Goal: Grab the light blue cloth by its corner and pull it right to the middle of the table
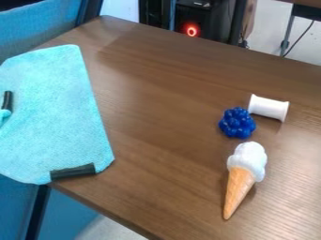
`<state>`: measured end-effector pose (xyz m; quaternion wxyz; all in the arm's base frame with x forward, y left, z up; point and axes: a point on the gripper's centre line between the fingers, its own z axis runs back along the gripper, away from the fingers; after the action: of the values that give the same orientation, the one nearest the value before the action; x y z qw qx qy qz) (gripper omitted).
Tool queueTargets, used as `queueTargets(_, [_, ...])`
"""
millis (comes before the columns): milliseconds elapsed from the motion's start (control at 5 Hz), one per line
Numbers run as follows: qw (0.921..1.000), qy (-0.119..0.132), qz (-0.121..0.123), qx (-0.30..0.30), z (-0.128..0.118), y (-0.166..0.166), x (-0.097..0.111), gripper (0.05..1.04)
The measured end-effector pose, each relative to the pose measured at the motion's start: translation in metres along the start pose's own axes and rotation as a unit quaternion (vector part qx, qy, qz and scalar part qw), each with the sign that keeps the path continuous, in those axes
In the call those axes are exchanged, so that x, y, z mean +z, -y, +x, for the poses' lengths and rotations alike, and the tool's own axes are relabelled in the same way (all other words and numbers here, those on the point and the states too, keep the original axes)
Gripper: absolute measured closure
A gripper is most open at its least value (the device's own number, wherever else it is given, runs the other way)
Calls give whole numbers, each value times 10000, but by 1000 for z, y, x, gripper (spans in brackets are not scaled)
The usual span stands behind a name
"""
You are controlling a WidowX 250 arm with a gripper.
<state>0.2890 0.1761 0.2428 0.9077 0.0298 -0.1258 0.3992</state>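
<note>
A light blue cloth lies over the left part of the table, with a black strip at its lower edge and a short dark piece at its far left. On the right side, a blue berry-like cluster sits just left of and below a white spool lying on its side. Below the cluster lies a toy ice cream cone, its white top toward the cluster and its orange-tan tip pointing down.
The brown wooden table has its front-left edge running from beneath the cloth down to the bottom. Blue upholstery stands at the upper left. Dark equipment with a glowing red ring is behind the far edge.
</note>
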Motion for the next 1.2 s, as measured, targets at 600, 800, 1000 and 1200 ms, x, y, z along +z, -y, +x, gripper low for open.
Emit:
queueTargets(600, [9998,-160,78,28,-1,0,-14,84])
queueTargets(800, [9985,-174,436,265,-13,-2,-56,84])
queueTargets(1000, [9952,33,966,133,-36,-7,-101,84])
queueTargets(1200, [9931,256,1135,-155,-57,-15,-124,84])
